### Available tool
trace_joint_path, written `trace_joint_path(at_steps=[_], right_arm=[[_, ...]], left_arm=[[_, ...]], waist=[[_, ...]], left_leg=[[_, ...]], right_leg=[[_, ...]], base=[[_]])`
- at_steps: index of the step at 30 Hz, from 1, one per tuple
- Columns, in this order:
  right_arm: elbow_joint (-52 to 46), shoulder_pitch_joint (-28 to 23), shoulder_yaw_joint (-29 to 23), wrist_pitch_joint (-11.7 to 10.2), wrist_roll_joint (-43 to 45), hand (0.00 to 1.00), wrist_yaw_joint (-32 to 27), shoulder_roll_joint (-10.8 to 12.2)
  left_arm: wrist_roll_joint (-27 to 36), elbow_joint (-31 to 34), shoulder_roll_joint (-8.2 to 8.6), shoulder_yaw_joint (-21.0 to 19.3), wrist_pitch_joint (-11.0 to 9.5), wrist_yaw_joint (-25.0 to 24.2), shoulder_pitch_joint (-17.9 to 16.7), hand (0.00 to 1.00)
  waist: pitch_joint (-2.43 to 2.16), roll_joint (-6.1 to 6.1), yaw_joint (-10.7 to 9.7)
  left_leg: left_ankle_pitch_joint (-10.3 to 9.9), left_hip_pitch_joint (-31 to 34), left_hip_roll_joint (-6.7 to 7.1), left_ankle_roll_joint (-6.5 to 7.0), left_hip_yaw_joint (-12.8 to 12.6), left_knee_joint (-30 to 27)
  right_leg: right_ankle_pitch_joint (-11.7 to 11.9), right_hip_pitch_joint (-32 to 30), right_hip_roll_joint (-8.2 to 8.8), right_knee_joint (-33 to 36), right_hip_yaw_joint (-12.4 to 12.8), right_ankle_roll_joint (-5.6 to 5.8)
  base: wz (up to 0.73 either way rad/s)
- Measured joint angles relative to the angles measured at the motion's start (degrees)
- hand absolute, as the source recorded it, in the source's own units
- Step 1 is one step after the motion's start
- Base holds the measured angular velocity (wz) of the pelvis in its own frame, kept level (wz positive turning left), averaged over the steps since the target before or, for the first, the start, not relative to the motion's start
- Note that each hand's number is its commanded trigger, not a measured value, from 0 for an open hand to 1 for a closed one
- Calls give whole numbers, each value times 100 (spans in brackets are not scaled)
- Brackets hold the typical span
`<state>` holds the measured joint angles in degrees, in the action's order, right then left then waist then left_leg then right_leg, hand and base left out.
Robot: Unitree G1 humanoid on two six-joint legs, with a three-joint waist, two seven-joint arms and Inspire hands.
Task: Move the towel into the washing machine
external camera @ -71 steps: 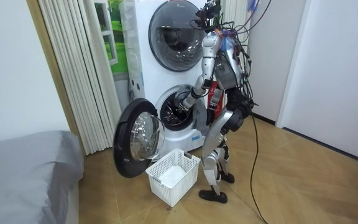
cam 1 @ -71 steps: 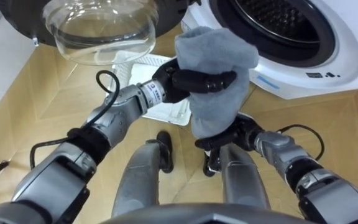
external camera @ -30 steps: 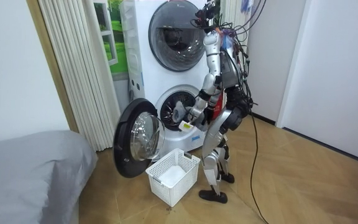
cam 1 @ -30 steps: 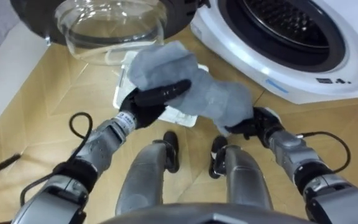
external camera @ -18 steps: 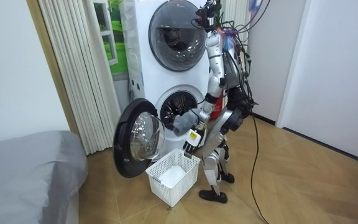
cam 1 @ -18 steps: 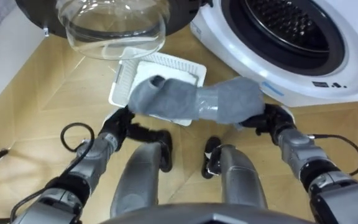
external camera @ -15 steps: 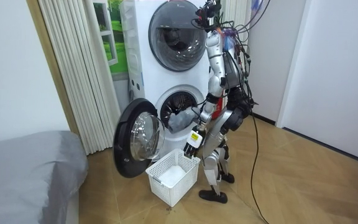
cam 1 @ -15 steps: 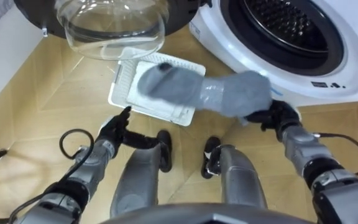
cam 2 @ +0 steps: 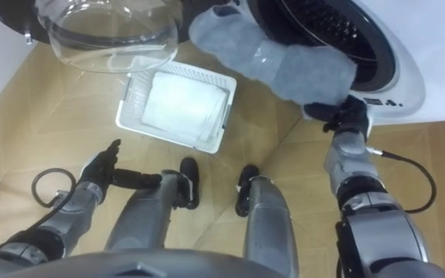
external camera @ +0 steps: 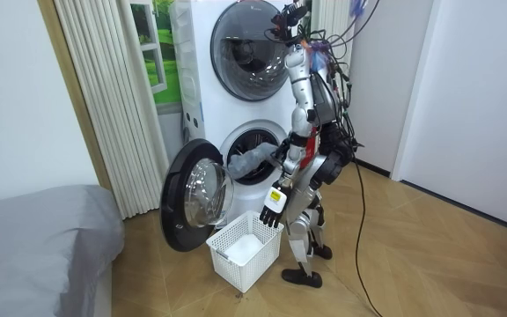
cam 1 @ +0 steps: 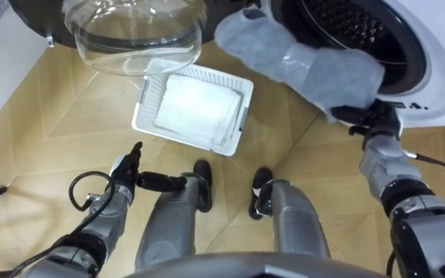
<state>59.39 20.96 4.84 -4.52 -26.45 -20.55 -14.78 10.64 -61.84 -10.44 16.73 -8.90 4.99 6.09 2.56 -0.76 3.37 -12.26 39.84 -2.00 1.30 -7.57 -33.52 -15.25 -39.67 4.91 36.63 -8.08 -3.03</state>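
nearest the robot, the left hand [cam 1: 127, 167] is hanging low beside its thigh, fingers straight and loose, carrying nothing. across from it, the right hand [cam 1: 373, 117] is reaching up toward the machine with its dark fingers curled into one end of the grey towel [cam 1: 300, 62], clasping it from below. on the wooden floor [cam 1: 60, 116] just ahead of the feet, a white laundry basket [cam 1: 144, 104] is sitting with folded white cloth [cam 1: 195, 104] inside. above and beyond it, the towel is stretching in a thick roll across the lower front of the washing machine [cam 1: 441, 66], its free end pointing toward the open glass door [cam 1: 134, 35]. the dark drum [cam 1: 346, 19] is gaping just behind it. whether any of the cloth is already past the rim cannot be told. in the room view, the robot is standing upright close before the lower machine, the towel bunched at its mouth.

judging from this, the risk is lying in the long free end. with only one end held, a release now would likely be letting the bulk slide off the rim and drop to the floor or into the basket. a trailing corner could also be getting caught in the door seal.
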Motion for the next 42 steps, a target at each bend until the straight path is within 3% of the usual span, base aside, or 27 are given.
trace_joint_path(at_steps=[4,9,16,28,34,36,38,42], right_arm=[[-264,3,-9,-166,-18,100,-335,-145],[-367,3,-23,-180,-310,100,-535,-135],[-370,29,-177,-184,-1615,100,-722,-135],[-157,167,-200,-234,-4604,100,-477,-91],[23,210,-211,-233,-5475,100,-186,-50],[103,241,-225,-233,-5697,100,-67,9],[169,246,-231,-196,-5837,100,75,47],[183,256,-248,-158,-6040,100,206,36]], left_arm=[[0,-7,5,1,-47,100,-15,0],[5,-10,5,-3,-51,114,-15,0],[37,-5,11,-20,-45,105,-17,0],[103,1,90,-16,17,232,5,0],[102,-8,107,-2,93,233,44,0],[107,-7,115,13,133,230,59,0],[109,0,129,21,142,227,81,0],[107,58,125,25,211,227,120,0]], waist=[[0,-1,4],[1,-2,26],[8,-13,6],[18,-27,35],[23,-22,46],[37,-9,52],[88,26,63],[96,27,120]], left_leg=[[1,29,-2,1,-11,1],[1,55,-1,1,-25,6],[4,71,11,7,-27,40],[22,106,99,37,14,52],[29,102,127,48,57,80],[29,89,124,48,56,80],[29,90,124,48,54,81],[29,178,130,49,35,84]], right_leg=[[0,-35,3,6,-1,0],[0,-70,2,6,20,0],[-3,-86,14,-2,18,5],[-38,-105,92,11,7,70],[-38,-96,97,10,2,78],[-38,-85,94,10,2,78],[-39,-91,96,12,3,79],[-38,-210,104,34,28,81]], base=[[0],[0],[0],[3],[2],[0],[0],[-3]])
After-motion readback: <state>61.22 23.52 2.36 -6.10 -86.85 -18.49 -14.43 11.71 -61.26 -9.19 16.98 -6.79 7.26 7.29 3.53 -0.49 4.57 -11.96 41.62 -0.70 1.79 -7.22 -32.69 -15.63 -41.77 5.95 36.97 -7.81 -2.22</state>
